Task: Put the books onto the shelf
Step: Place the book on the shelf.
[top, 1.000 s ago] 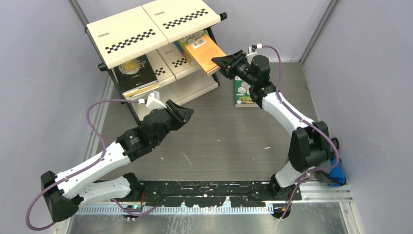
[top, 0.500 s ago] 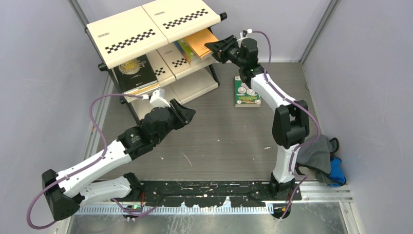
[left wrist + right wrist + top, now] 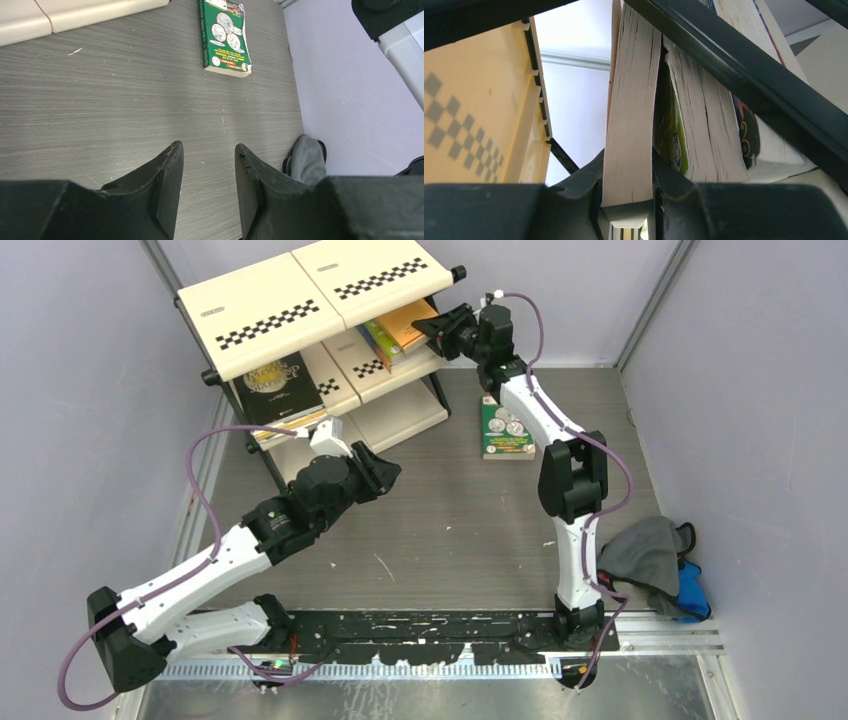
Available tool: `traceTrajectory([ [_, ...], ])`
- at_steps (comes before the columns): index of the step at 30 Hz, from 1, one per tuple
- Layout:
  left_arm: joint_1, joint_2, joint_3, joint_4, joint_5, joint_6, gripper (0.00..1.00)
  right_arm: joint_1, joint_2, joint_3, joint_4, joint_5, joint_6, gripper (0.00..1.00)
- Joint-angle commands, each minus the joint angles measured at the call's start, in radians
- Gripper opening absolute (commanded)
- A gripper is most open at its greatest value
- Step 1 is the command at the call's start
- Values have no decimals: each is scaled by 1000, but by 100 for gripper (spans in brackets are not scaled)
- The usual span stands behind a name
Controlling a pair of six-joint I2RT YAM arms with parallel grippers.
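The shelf [image 3: 262,302] has cream panels with black-and-white checkered strips and a black frame. On it there is an orange book [image 3: 412,322], a lime green book [image 3: 384,338] and a black book [image 3: 275,388] with gold letters. The dark green book [image 3: 503,430] shows silver coins. The table [image 3: 450,530] is grey with fine streaks. The cloth [image 3: 645,550] is grey and blue.

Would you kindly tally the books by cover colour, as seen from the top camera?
black and gold book: 1
orange book: 1
lime green book: 1
blue book: 1
dark green book: 1
yellow-orange book: 1
Total: 6
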State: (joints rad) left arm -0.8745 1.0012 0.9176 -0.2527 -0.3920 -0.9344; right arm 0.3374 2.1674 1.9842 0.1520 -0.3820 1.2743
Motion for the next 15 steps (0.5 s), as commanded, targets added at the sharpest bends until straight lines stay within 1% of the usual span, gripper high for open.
traceTrajectory([
  [1,19,-5,28,20,12,31,43,9,3,111,32,8,-26,1],
  [8,44,0,19,26,33,23,43,19,17,129,8,19,-33,1],
  [15,58,-4,9,30,47,17,43,43,20,140,-50,71,-58,1],
])
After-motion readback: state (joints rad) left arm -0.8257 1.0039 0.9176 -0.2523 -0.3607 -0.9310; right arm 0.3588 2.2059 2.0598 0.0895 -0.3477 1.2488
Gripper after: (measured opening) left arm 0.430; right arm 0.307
